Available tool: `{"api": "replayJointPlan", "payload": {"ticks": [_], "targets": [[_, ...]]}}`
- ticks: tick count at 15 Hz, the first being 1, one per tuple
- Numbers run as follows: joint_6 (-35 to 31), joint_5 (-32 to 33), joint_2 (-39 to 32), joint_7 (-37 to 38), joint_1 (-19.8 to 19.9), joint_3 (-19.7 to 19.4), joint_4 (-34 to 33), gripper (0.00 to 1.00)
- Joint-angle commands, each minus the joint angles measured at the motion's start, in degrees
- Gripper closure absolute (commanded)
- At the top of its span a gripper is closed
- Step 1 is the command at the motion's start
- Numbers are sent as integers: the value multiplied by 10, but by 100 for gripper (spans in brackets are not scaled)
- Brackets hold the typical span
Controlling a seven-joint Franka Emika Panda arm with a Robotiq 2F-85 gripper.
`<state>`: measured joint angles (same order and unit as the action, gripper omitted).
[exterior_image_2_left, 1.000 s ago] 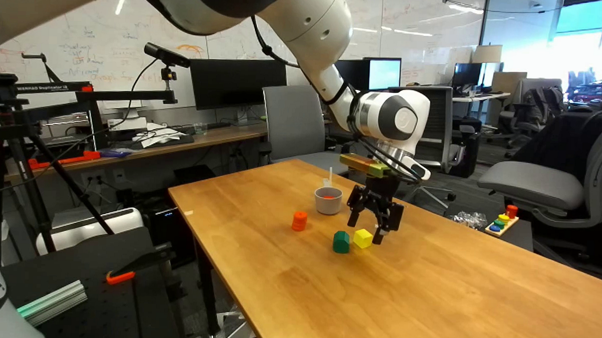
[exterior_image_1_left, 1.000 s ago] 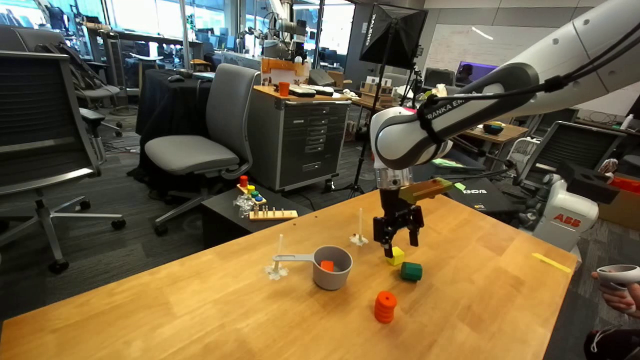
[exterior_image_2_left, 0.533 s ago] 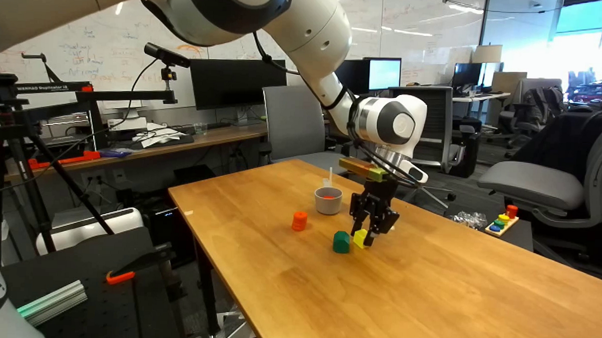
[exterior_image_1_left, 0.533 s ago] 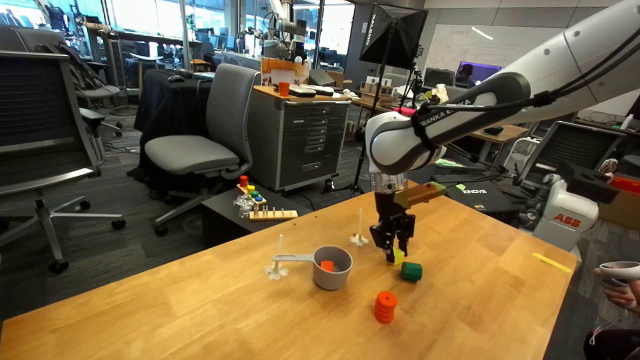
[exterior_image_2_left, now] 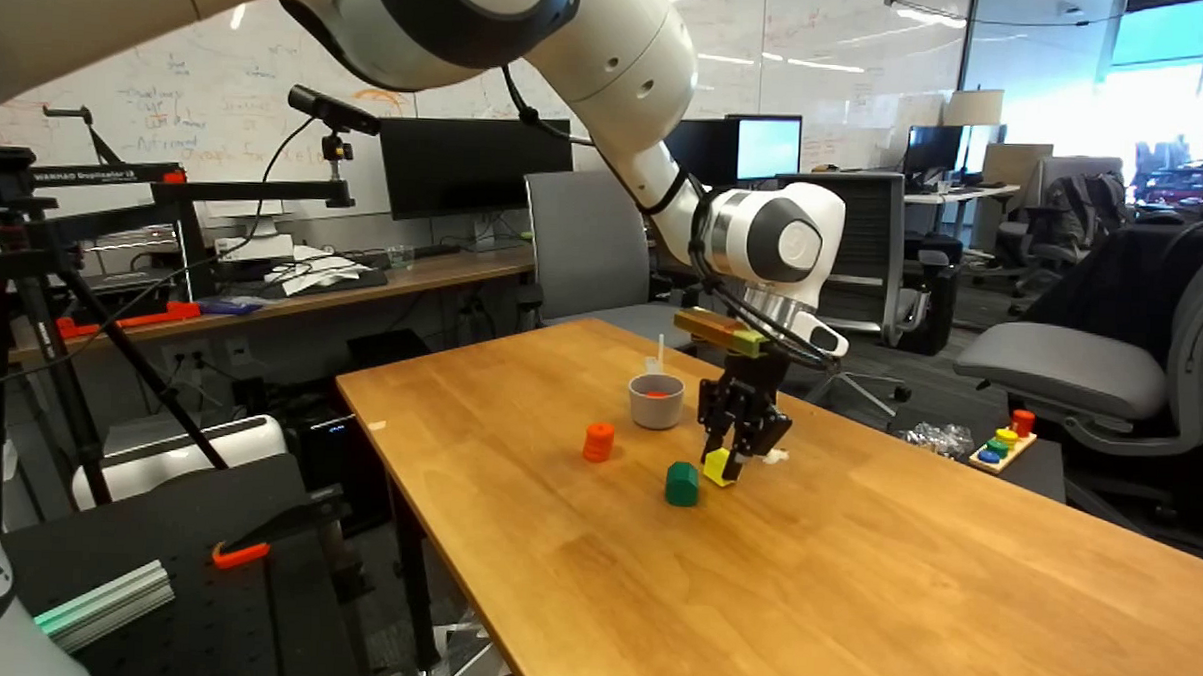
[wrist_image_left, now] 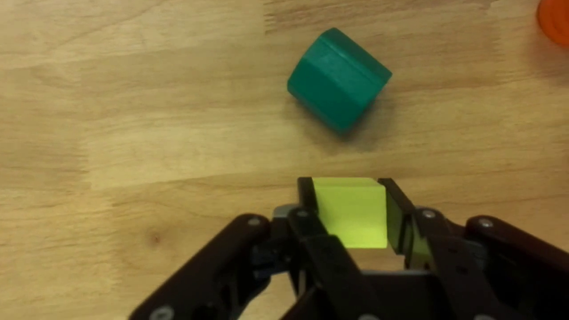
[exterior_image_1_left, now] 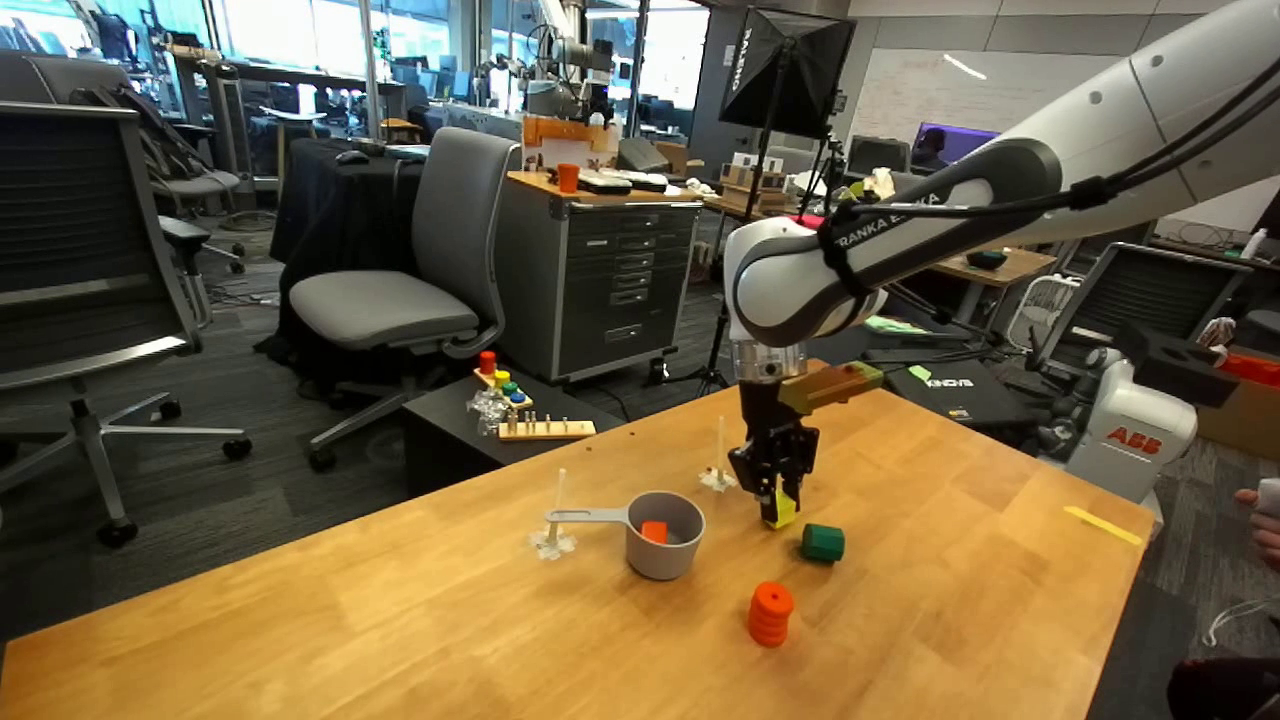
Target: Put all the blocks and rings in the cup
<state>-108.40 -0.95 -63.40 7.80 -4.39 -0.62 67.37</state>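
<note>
My gripper is shut on the yellow block, with a dark finger against each side. In both exterior views the gripper points down, low over the table; whether the block touches the wood is hard to tell. A green block lies beside it, seen higher up in the wrist view. The grey cup stands upright, its handle sticking out sideways, and a red-orange block rests inside. Orange rings form a short stack on the table.
Two thin upright sticks are fixed to the wooden table with pale tape: a stick by the cup's handle and another stick behind the gripper. A low black side table with a peg board stands beyond the edge.
My gripper has come down over the yellow block and its jaws have closed on it. The block has shifted slightly toward the cup's side, away from the green block.
</note>
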Motion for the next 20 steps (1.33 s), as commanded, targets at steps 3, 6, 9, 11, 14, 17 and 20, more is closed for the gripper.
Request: {"api": "replayJointPlan", "payload": {"ticks": [3,6,9,11,14,17,20], "targets": [[-37,2,53,-6,-28,23,35,86],[-43,3,76,-4,-44,28,39,86],[-44,3,94,-3,-57,31,37,86],[-43,3,101,-2,-62,32,36,86],[-43,-4,98,-3,-63,39,27,86],[-40,-10,82,-2,-66,47,15,86],[-40,-12,69,-1,-71,54,8,86]]}}
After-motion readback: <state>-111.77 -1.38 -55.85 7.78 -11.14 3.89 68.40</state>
